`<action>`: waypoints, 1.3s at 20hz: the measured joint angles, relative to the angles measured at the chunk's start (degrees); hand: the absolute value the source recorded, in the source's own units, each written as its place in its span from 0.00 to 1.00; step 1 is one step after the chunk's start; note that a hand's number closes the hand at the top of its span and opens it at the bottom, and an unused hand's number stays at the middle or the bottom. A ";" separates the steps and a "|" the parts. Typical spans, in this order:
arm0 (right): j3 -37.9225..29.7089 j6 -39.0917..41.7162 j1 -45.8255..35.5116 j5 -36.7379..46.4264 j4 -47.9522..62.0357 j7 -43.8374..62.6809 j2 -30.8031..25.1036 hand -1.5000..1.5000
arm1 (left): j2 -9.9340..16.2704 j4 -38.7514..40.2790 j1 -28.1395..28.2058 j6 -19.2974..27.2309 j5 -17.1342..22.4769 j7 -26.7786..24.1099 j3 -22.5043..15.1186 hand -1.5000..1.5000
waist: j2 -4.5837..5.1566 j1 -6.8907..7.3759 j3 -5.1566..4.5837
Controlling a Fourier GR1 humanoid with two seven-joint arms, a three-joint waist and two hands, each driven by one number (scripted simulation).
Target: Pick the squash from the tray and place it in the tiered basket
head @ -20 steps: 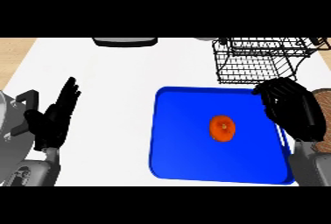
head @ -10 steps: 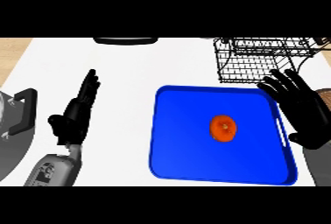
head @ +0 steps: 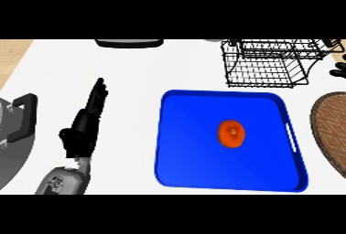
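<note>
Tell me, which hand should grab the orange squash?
Probably the right. Only its fingertips show at the right edge, beside the wire tiered basket. The squash lies toward the blue tray's right half; the open left hand stands outside its left rim.

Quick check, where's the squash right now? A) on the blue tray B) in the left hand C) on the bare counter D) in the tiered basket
A: the squash lies on the blue tray, right of its centre, with no hand touching it; the tiered basket stands beyond the tray's far edge, and the left hand is off to the tray's left, fingers straight.
</note>
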 measured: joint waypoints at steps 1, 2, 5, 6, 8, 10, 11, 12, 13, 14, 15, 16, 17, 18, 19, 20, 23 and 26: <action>-0.42 0.48 -0.91 2.65 -1.78 -0.21 -1.40 0.00 | 0.09 0.01 -0.20 0.06 -0.09 0.23 0.11 0.50 | -0.03 -0.04 -0.01; -0.54 0.69 -1.44 5.59 -3.92 -0.44 -2.27 0.00 | 0.18 -0.01 0.06 -0.12 0.08 0.14 0.23 0.50 | -0.07 -0.05 -0.03; -0.12 0.57 -2.77 14.36 -10.55 -0.80 -3.70 0.00 | -0.37 0.30 0.02 0.49 -0.74 -0.22 -0.21 0.50 | -0.08 -0.19 -0.06; 0.25 0.34 -3.17 17.37 -12.39 -0.99 -3.68 0.00 | -0.50 0.34 -0.32 0.59 -0.79 0.00 -0.13 0.50 | -0.04 -0.14 -0.06; 2.16 -0.48 -3.01 22.85 -16.56 -0.65 -2.93 0.00 | -0.57 -0.07 -0.53 0.74 -1.13 0.60 -0.22 0.50 | -0.05 -0.10 -0.09; 4.10 -1.27 -2.77 26.81 -19.91 0.46 -2.25 0.00 | -0.52 -0.82 0.30 0.55 -1.29 0.66 -0.35 0.50 | -0.07 -0.08 -0.11; 4.90 -1.68 -2.66 28.75 -21.27 0.79 -1.75 0.00 | -0.96 -0.52 0.77 0.72 -1.64 -0.11 -0.62 0.50 | -0.06 -0.11 -0.12; 6.09 -2.08 -3.02 29.83 -22.42 2.02 -1.17 0.00 | -0.66 -1.42 0.82 0.61 -1.71 0.56 -0.39 0.50 | -0.06 -0.07 -0.13; 7.57 -2.83 -3.26 31.25 -23.57 3.13 0.00 0.00 | -1.00 -0.70 0.39 0.68 -1.91 0.40 -0.21 0.50 | -0.05 -0.10 -0.14; 8.74 -3.11 -3.39 31.69 -24.83 4.85 0.73 0.00 | -1.10 -0.34 -0.20 0.60 -2.01 0.60 0.13 0.50 | -0.04 -0.17 -0.15; 9.18 -3.21 -2.47 32.68 -26.26 5.42 1.39 0.00 | -1.47 -0.83 -0.25 0.93 -2.52 1.18 -0.01 0.50 | -0.05 -0.24 -0.16; 8.92 -2.58 -2.14 33.27 -26.81 5.47 1.52 0.00 | -1.44 -1.02 -0.14 0.65 -2.60 1.45 0.34 0.50 | -0.05 -0.27 -0.16; 9.72 -2.54 -2.83 34.46 -26.65 5.91 2.27 0.00 | -1.57 -0.86 -0.06 0.13 -2.49 1.28 0.49 0.50 | -0.04 -0.23 -0.15; 9.81 -2.09 -3.32 35.03 -26.62 6.16 2.50 0.00 | -1.36 -1.62 -0.14 -0.43 -2.32 1.83 0.85 0.50 | -0.03 -0.21 -0.15; 10.74 -2.15 -4.01 35.94 -26.77 7.08 3.20 0.00 | -1.92 -1.49 -0.13 -0.20 -2.87 1.69 0.50 0.50 | -0.03 -0.19 -0.15; 11.11 -2.06 -3.56 36.52 -27.86 7.77 3.89 0.00 | -2.07 -1.36 0.02 -0.54 -2.91 1.47 0.70 0.50 | -0.03 -0.24 -0.16; 12.50 -1.23 -2.69 37.63 -30.26 10.38 4.46 0.00 | -2.12 -1.83 -0.35 -0.69 -3.51 2.48 1.30 0.50 | -0.05 -0.33 -0.17; 13.53 -0.33 -1.37 40.32 -30.98 10.82 4.60 0.00 | -2.70 -1.58 -0.34 -0.84 -4.05 2.10 1.46 0.50 | -0.04 -0.36 -0.16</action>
